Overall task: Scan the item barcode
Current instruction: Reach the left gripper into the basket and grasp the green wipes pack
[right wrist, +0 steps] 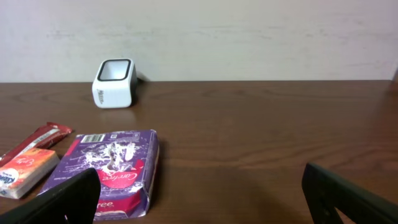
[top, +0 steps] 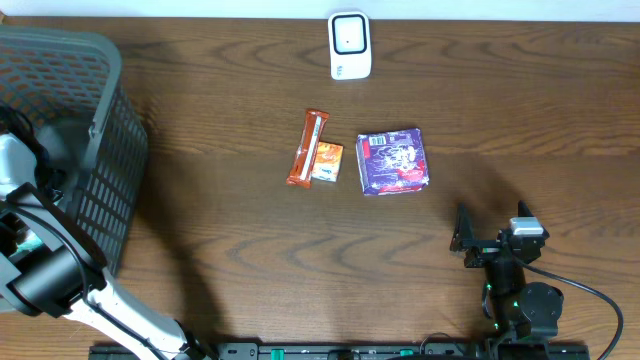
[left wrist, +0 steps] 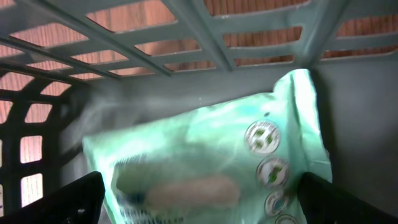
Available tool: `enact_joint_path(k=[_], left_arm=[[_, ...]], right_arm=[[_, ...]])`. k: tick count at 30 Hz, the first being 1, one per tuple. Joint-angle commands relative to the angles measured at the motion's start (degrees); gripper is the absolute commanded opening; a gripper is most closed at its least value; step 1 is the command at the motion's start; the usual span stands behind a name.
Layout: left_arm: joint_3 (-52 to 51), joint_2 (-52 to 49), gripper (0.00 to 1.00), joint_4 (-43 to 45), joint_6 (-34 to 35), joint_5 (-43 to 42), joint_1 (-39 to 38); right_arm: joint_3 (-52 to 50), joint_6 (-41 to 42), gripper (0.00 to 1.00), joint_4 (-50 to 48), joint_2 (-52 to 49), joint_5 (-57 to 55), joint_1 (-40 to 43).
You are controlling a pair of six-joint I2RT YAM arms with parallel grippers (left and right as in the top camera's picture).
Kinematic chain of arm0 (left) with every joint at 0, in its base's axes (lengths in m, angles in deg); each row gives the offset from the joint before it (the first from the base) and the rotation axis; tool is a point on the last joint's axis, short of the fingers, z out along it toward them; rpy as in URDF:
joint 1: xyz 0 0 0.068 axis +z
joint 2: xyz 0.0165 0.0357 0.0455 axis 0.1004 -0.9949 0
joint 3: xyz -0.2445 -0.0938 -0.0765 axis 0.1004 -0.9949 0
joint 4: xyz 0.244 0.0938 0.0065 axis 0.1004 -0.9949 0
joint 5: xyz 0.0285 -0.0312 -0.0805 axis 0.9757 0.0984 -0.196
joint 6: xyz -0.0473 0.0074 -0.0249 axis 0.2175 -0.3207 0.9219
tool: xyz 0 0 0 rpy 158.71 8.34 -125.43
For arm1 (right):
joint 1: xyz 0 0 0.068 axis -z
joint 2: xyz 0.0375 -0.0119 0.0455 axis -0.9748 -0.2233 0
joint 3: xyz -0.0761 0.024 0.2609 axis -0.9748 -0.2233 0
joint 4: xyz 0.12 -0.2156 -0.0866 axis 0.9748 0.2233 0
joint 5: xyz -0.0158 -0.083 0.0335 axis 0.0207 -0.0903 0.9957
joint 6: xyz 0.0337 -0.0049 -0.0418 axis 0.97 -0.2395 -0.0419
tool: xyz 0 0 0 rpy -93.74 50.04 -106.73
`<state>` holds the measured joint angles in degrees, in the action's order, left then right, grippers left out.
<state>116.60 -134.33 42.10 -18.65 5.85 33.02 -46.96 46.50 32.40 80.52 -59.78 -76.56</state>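
My left gripper [left wrist: 202, 194] is down inside the grey basket [left wrist: 186, 37], open wide, with a blurred pale green packet [left wrist: 205, 155] lying between its two black fingers. The white scanner [top: 349, 45] stands at the far middle of the table, and the right wrist view shows this scanner [right wrist: 114, 83] too. Near the table's centre lie a purple pack [top: 394, 161] with a barcode on its top, an orange bar [top: 308, 148] and a small orange packet [top: 326, 162]. My right gripper [top: 492, 232] rests open near the front right, with the purple pack [right wrist: 109, 171] just ahead of its left finger.
The grey mesh basket [top: 105, 140] fills the left edge of the table, with my left arm [top: 45, 270] reaching into it. Brown tabletop lies between the items and my right arm. A pale wall stands behind the scanner.
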Motion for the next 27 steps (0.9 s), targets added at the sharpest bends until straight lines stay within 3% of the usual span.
enact_joint_path(k=[1, 4, 10, 13, 16, 20, 21, 22, 27], left_arm=[[-0.4, -1.4, 0.99, -0.4, 0.2, -1.5, 0.0], [-0.4, -1.8, 1.00, -0.4, -2.8, -7.9, 0.0], [-0.4, -1.8, 0.89, -1.4, -7.5, -21.1, 0.0], [-0.4, -1.8, 0.89, -2.7, -7.8, -22.2, 0.0], [-0.3, -1.8, 0.74, -3.8, -8.5, -22.4, 0.0], [-0.3, -1.8, 0.39, -4.5, -11.4, -26.4, 0.0], [-0.3, -1.8, 0.29, -4.5, -12.4, -28.2, 0.0], [-0.3, -1.8, 0.08, -4.5, -12.9, -29.4, 0.0], [-0.1, 0.2, 0.07, -4.7, -13.2, -35.8, 0.0]], right_arm=[[-0.1, -0.8, 0.99, 0.2, 0.3, 0.0, 0.3], [-0.1, -0.8, 0.99, 0.2, 0.3, 0.0, 0.3], [-0.1, -0.8, 0.99, 0.2, 0.3, 0.0, 0.3], [-0.1, -0.8, 0.99, 0.2, 0.3, 0.0, 0.3], [-0.1, -0.8, 0.99, 0.2, 0.3, 0.0, 0.3], [-0.1, -0.8, 0.99, 0.2, 0.3, 0.0, 0.3], [-0.1, -0.8, 0.99, 0.2, 0.3, 0.0, 0.3], [-0.1, -0.8, 0.99, 0.2, 0.3, 0.0, 0.3], [-0.1, -0.8, 0.99, 0.2, 0.3, 0.0, 0.3]])
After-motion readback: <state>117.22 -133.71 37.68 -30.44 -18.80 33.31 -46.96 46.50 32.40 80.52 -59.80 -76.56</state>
